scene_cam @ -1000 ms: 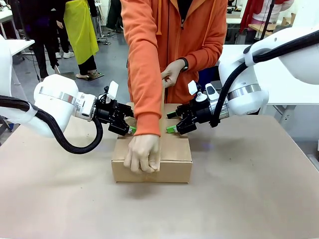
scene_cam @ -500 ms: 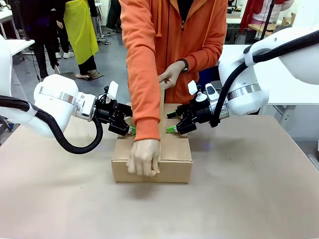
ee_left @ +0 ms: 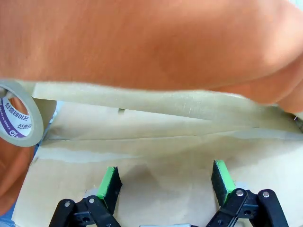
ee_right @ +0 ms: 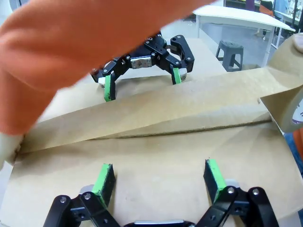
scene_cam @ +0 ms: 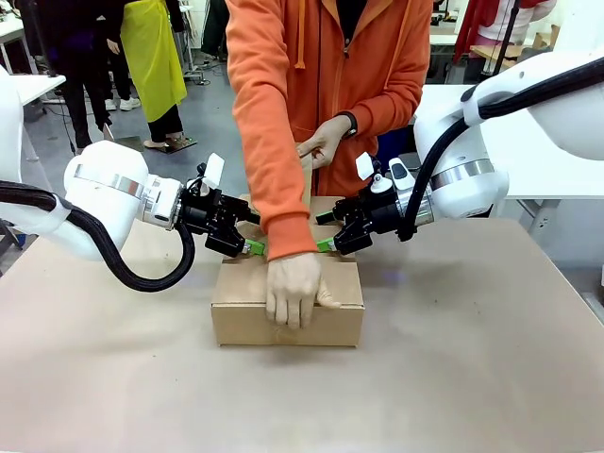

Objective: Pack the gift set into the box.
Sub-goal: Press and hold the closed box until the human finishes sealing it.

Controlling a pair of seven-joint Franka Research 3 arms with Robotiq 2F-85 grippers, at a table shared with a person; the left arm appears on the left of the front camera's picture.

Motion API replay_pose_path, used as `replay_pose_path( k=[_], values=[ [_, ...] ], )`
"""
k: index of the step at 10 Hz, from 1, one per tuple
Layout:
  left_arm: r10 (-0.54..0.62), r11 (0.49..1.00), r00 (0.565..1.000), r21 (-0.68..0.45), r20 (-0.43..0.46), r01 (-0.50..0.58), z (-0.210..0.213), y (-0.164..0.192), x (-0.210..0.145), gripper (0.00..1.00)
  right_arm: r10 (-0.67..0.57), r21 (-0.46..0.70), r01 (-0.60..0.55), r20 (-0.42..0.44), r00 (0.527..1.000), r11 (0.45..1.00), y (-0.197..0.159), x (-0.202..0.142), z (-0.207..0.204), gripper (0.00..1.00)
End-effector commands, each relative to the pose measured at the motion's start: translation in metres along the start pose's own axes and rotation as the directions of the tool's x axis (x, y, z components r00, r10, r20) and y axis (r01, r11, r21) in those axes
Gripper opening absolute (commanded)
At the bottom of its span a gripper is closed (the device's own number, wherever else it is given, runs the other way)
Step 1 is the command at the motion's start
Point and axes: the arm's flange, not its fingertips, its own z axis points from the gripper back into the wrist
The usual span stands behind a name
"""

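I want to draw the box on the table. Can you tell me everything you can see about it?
The box is brown corrugated cardboard, rectangular, lying flat on the table with its flaps closed. A strip of tan tape stretches above the middle seam, not fully stuck down. A person's hand presses on the front edge. The left gripper and right gripper, both open, rest their green pads on the top flaps from either side.
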Motion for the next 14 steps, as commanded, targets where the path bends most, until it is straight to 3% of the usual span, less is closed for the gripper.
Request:
replay_pose_path(
  k=[1, 14],
  values=[
    [0.000, 1.000, 1.000, 0.010, 0.006, 0.000, -0.0010, -0.0016, -0.0026, 1.00, -0.004, -0.001, 0.004, -0.005, 1.000, 1.000, 0.0007, -0.0026, -0.0001, 1.00],
    [0.000, 1.000, 1.000, 0.010, 0.006, 0.000, -0.0010, -0.0016, -0.0026, 1.00, -0.004, -0.001, 0.004, -0.005, 1.000, 1.000, 0.0007, -0.0026, -0.0001, 1.00]
  ],
)
